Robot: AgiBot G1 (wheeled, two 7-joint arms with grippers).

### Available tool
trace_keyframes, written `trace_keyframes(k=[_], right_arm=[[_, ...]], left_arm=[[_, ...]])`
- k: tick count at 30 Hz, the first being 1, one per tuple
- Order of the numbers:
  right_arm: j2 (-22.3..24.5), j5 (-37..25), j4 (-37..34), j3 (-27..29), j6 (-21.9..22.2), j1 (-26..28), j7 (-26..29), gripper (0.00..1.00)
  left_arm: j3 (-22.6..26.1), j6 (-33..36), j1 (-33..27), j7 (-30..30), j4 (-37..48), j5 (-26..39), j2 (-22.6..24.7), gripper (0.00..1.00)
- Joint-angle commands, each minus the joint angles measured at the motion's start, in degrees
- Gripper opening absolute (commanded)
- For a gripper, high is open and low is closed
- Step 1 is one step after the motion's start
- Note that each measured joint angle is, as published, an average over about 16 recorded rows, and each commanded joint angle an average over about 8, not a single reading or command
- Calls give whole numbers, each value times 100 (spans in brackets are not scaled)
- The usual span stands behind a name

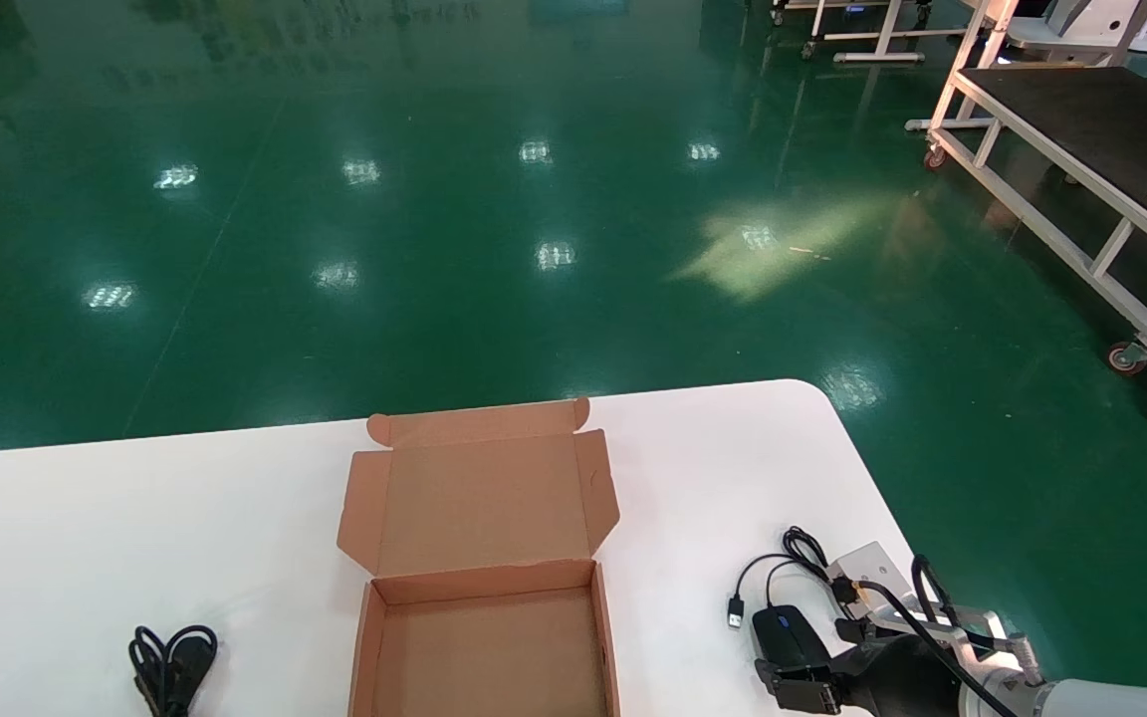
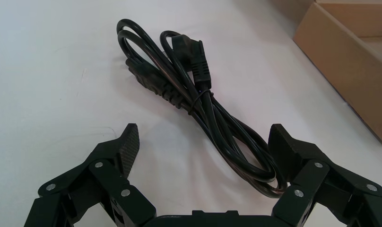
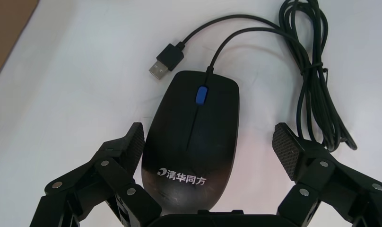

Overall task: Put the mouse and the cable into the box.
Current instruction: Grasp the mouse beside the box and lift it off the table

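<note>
A black mouse [image 3: 194,137] with a blue wheel lies on the white table [image 1: 135,538], right of the open cardboard box [image 1: 374,637]. My right gripper [image 3: 208,142] is open and straddles the mouse's rear, one finger on each side, neither pad touching it. The head view shows that gripper [image 1: 801,687] just behind the mouse [image 1: 788,632]. A bundled black power cable [image 2: 203,104] lies left of the box [image 2: 350,61]. My left gripper [image 2: 205,142] is open over the near loop of the cable, which sits close to one finger [image 2: 283,146].
The mouse's thin cord [image 3: 316,90] is tied in a bundle beside it, with the USB plug [image 3: 164,60] lying loose. The box lid [image 1: 479,498] is folded back flat on the table. A wheeled black-topped cart [image 1: 1101,139] stands on the green floor at the far right.
</note>
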Motion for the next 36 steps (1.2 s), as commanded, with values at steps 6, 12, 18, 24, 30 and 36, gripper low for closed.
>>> trace_keyframes(k=[6,12,18,24,30,36], right_arm=[[-54,-176,4,-39,-119,74,230,100],[-93,-291,8,-52,-185,135,369,100],[-121,-374,11,-59,-232,181,469,100],[-138,-422,12,-63,-259,207,528,100],[-146,-446,13,-65,-273,221,558,100],[-150,-457,13,-66,-279,226,571,100]], left_arm=[[4,-39,-5,22,-5,6,7,100],[5,-47,-5,28,-6,7,9,100],[10,-63,-10,33,-11,-3,16,100],[23,-155,-15,61,-31,-52,51,100],[28,-325,1,139,-64,-99,108,100],[22,-476,36,216,-93,-128,157,77]])
